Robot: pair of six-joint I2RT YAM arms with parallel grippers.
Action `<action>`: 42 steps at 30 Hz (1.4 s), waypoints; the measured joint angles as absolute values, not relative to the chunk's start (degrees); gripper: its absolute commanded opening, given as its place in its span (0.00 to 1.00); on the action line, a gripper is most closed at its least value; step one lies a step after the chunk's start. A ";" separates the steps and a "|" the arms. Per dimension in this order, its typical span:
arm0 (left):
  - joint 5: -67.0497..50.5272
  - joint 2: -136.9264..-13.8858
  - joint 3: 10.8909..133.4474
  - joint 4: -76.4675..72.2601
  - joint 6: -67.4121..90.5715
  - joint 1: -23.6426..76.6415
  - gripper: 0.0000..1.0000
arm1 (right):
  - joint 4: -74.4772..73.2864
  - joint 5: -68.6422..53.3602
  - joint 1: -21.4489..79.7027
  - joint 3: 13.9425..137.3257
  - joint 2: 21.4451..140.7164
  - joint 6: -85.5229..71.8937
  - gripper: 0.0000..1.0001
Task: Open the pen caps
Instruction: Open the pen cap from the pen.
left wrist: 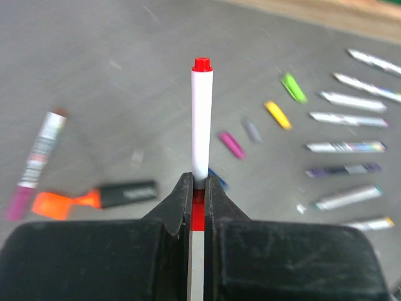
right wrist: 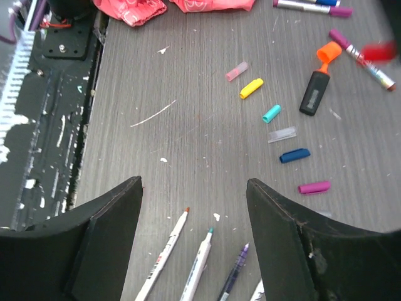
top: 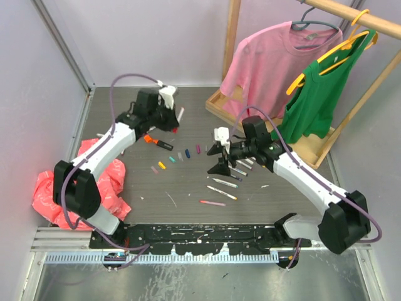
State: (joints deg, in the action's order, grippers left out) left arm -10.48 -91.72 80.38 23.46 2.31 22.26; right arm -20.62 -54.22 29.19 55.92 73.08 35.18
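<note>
Broadly, the grey bench (top: 188, 207) is hemmed by walls at the left and back, a wooden clothes rack (top: 233, 37) at the back right, a crumpled red cloth (top: 50, 188) at its left edge and the arm rail along the near edge. That leaves open room mostly in the middle, between the two arms. The left gripper (left wrist: 198, 182), raised near the back, is clamped tight on a white pen (left wrist: 202, 125). The pen has a red tip and red also shows within the jaws; which is the cap I cannot tell. The right gripper (right wrist: 193, 185) hangs spread and empty above three pens (right wrist: 199, 263) whose tips are bare. Just beyond lies the orange-black marker (right wrist: 315, 88), seemingly capped, with a magenta-ended pen (right wrist: 363, 59) beside it. A loose row of pen caps (right wrist: 271, 113), pink through teal to magenta, lies apart from any barrel. The job looks well under way: several pens are open, while the held pen and the two at the back probably remain.
</note>
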 measured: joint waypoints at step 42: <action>-49.23 -89.41 57.08 15.25 20.05 40.93 0.00 | -29.34 -35.57 40.23 45.89 69.41 91.88 0.22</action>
